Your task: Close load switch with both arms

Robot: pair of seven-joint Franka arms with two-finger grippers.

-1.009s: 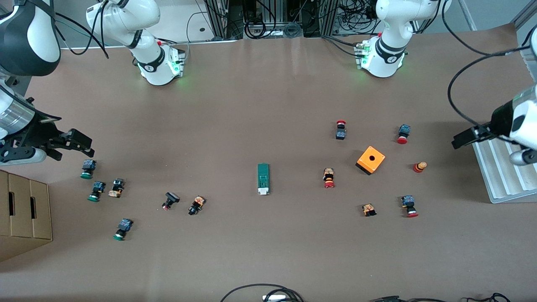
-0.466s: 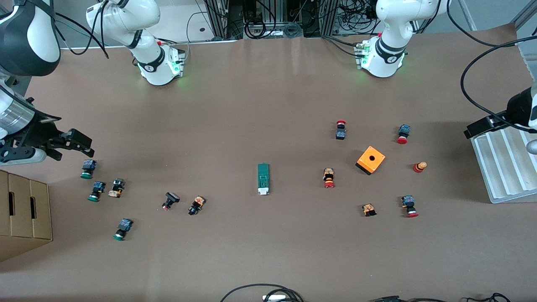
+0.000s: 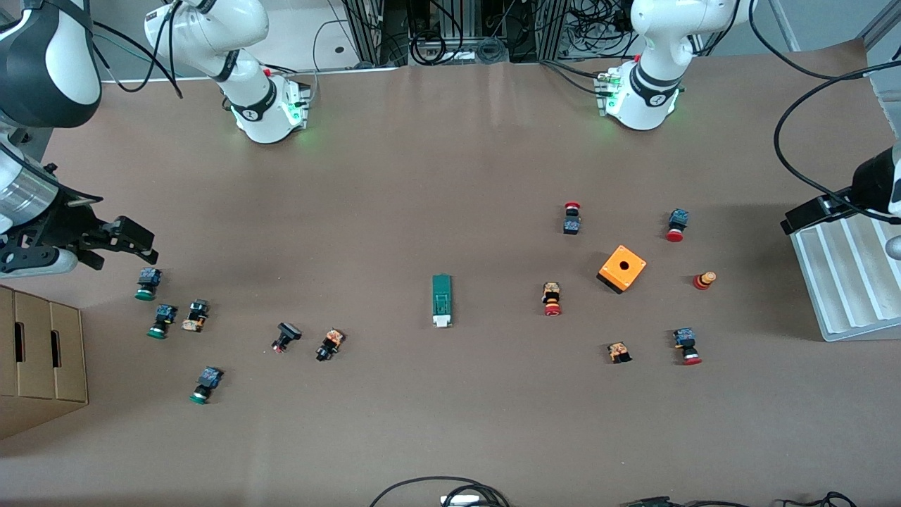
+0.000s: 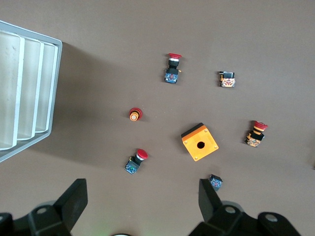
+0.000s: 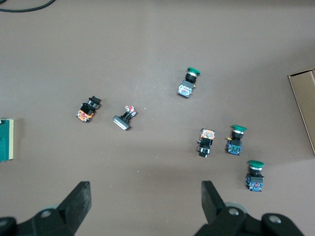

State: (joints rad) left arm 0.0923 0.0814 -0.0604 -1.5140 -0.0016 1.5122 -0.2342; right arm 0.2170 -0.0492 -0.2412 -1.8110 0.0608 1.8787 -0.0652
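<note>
The left gripper (image 4: 140, 209), jaws wide and empty, has pulled back over the ribbed white tray (image 3: 845, 282); the right gripper (image 5: 145, 209) is waiting wide open, leaving the narrow green load switch (image 3: 441, 300) lying untouched mid-table

brown table (image 3: 422, 176) carrying the green load switch (image 3: 441, 301) at its middle; toward the left arm's end from the switch lie an orange box (image 3: 622, 268), red-capped push buttons (image 3: 552, 298) and a ribbed white tray (image 3: 841, 278); toward the right arm's end, green-capped push buttons (image 3: 148, 283) and a cardboard box (image 3: 39, 359)
</note>
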